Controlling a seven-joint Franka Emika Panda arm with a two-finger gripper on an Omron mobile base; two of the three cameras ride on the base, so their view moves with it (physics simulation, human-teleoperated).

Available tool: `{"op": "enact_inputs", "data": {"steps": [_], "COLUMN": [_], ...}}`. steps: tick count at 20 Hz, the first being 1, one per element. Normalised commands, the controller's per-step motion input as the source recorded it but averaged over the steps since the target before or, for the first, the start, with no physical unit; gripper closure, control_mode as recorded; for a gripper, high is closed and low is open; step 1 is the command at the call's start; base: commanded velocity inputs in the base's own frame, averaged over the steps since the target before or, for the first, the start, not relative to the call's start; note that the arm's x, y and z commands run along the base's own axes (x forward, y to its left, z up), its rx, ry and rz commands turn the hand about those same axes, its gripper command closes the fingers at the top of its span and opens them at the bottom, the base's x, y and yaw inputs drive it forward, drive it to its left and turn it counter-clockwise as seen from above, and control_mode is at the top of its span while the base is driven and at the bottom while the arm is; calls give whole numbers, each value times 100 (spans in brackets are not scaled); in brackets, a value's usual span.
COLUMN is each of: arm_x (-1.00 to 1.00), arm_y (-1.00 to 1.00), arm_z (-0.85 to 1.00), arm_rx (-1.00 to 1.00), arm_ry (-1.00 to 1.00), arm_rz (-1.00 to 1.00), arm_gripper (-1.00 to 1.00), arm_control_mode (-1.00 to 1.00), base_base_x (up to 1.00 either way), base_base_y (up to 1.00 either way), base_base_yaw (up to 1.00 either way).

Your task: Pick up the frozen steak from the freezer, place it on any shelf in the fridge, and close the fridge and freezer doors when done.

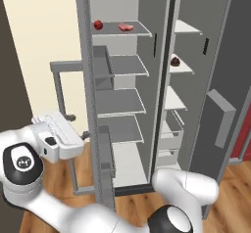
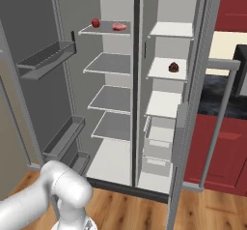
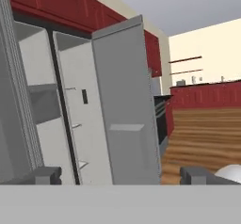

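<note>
Resting on top fridge shelf [image 1: 128, 34], steak [image 1: 126, 27] well apart from spread, empty gripper [image 1: 84, 135].

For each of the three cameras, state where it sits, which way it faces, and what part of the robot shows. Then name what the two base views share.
Left base view: behind the arm on its left, facing the open grey side-by-side fridge; white arm and tool at lower left.
Right base view: behind on the right, facing the same unit; white arm elbow at bottom left.
Hand view: on the hand, looking past the open grey door toward red cabinets; dark fingertips at the bottom.
Shared: the pale pink flat steak beside a red ball on the wide top shelf.
</note>
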Motion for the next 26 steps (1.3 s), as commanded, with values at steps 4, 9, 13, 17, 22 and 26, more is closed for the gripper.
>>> {"op": "enact_inputs", "data": {"steps": [4, 9, 13, 17, 22, 26], "arm_x": [49, 34, 71, 88, 57, 50], "arm_y": [0, 26, 33, 28, 40, 32], "arm_z": [-32, -26, -13, -12, -7, -9], "arm_rx": [0, -2, 0, 0, 0, 0], "arm_ry": [0, 0, 0, 4, 1, 0], "arm_rz": [3, 17, 14, 8, 2, 0], "arm_gripper": [-100, -100, -100, -100, -100, -100], "arm_control_mode": [-100, -100, -100, -100, -100, -100], "base_base_x": [0, 0, 0, 0, 0, 0], "base_base_y": [0, 0, 0, 0, 0, 0], "base_base_yaw": [0, 0, 0, 0, 0, 0]}}
